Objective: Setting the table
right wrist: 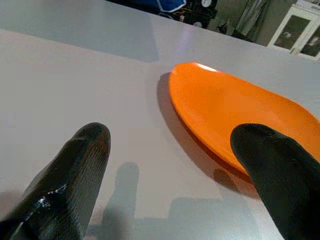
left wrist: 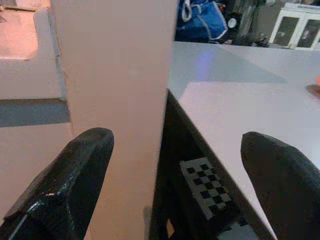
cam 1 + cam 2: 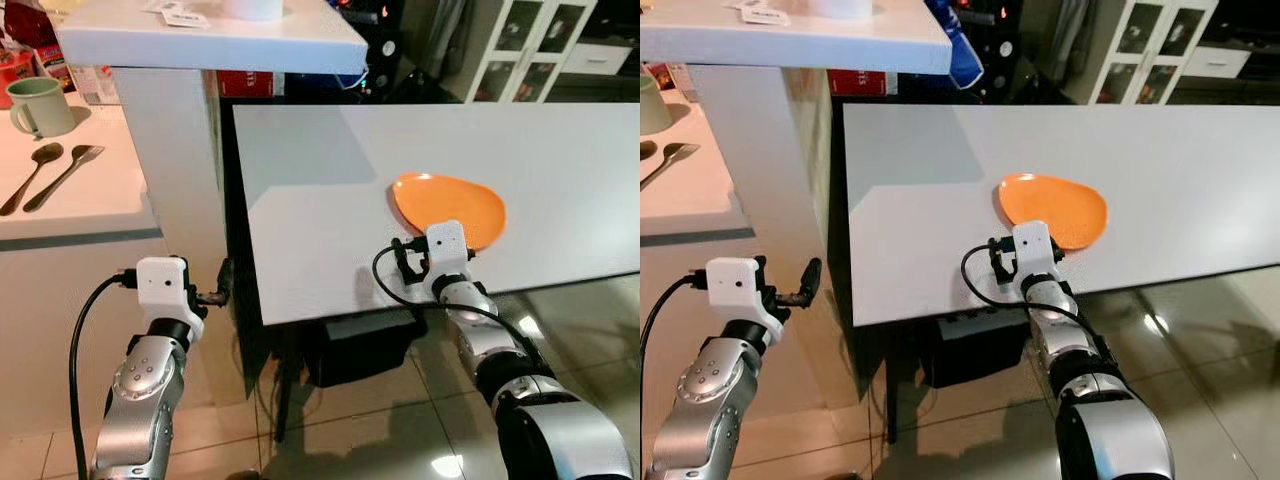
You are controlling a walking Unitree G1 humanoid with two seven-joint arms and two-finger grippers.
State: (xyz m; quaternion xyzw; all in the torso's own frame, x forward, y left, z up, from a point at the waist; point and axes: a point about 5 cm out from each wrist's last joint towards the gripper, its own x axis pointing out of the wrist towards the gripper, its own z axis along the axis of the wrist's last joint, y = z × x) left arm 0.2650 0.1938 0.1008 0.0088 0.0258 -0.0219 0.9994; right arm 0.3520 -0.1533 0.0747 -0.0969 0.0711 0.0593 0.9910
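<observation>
Left of where one orange plate (image 3: 448, 208) lies, a spoon and a fork (image 3: 48, 176) wait.

The two head views looked forward and down from above onto the white table (image 3: 330, 200), the right eye offset slightly sideways; both shared the orange plate (image 3: 1052, 210), the table's near edge and the white pillar (image 3: 180, 150). The left wrist camera looked along its spread fingers (image 2: 65, 185) from low beside the pillar, across the table top. The right wrist camera sat close over the table, facing the plate's near rim between its parted fingers (image 1: 75, 175).
</observation>
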